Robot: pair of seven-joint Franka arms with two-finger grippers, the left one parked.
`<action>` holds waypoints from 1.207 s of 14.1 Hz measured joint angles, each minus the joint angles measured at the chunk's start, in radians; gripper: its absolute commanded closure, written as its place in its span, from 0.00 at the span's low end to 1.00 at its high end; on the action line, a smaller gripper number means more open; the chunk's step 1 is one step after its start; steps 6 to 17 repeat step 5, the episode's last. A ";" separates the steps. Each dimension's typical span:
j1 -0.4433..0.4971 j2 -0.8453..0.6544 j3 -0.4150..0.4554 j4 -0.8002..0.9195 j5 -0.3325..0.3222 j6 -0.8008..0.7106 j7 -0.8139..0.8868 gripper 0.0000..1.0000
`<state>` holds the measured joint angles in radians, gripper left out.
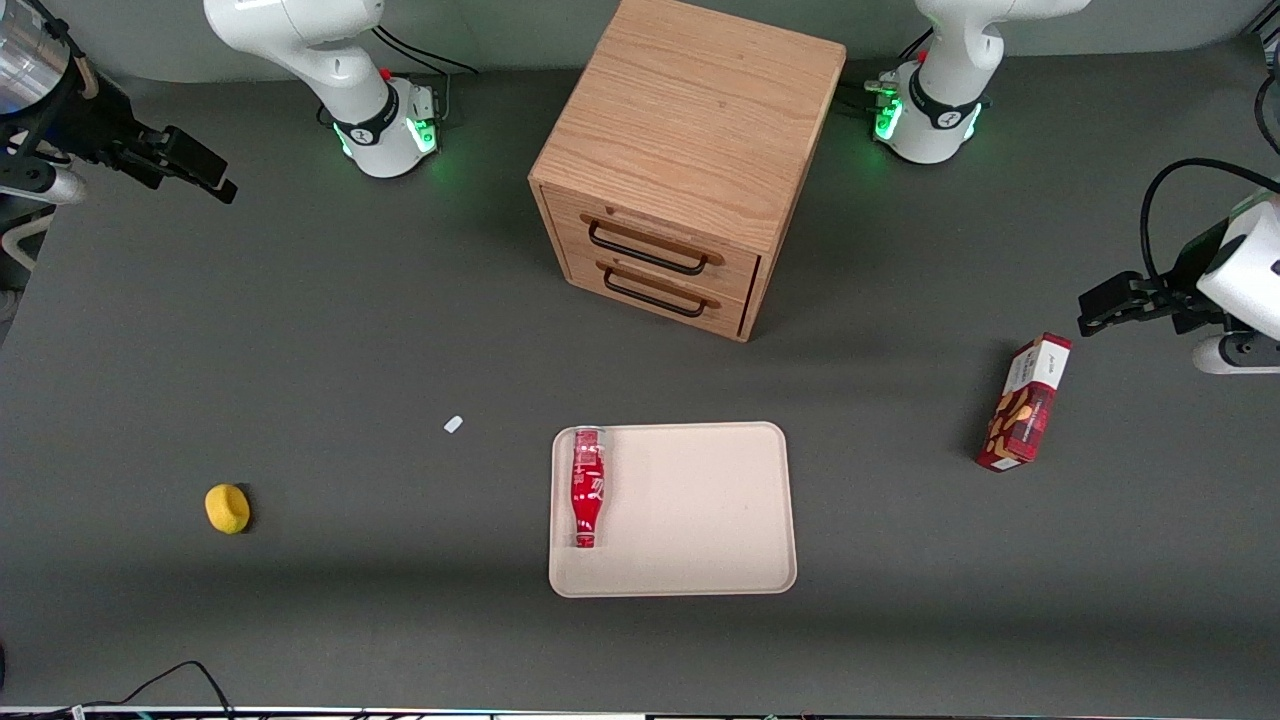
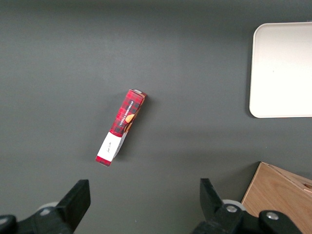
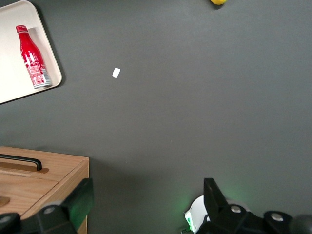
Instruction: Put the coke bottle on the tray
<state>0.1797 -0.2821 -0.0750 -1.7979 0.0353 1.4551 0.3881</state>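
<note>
Tray (image 1: 700, 520) with the coke bottle (image 1: 587, 487) lying on its side along one rim, gripper (image 1: 190, 165) raised well apart, fingers spread and empty; a nudge could roll the bottle

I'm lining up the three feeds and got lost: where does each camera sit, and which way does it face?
Front view: high, facing both arm bases across the table; gripper open, up near the working arm's end.
Right wrist view: looks down past its own fingers at the tray.
Left wrist view: looks down at the snack box.
Front and right wrist views share the coke bottle lying on the tray.
</note>
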 measured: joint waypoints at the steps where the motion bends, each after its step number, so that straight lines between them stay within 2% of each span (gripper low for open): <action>1: 0.000 0.000 -0.001 0.001 0.000 0.000 0.000 0.00; 17: 0.000 0.020 -0.020 0.030 -0.001 0.004 0.000 0.00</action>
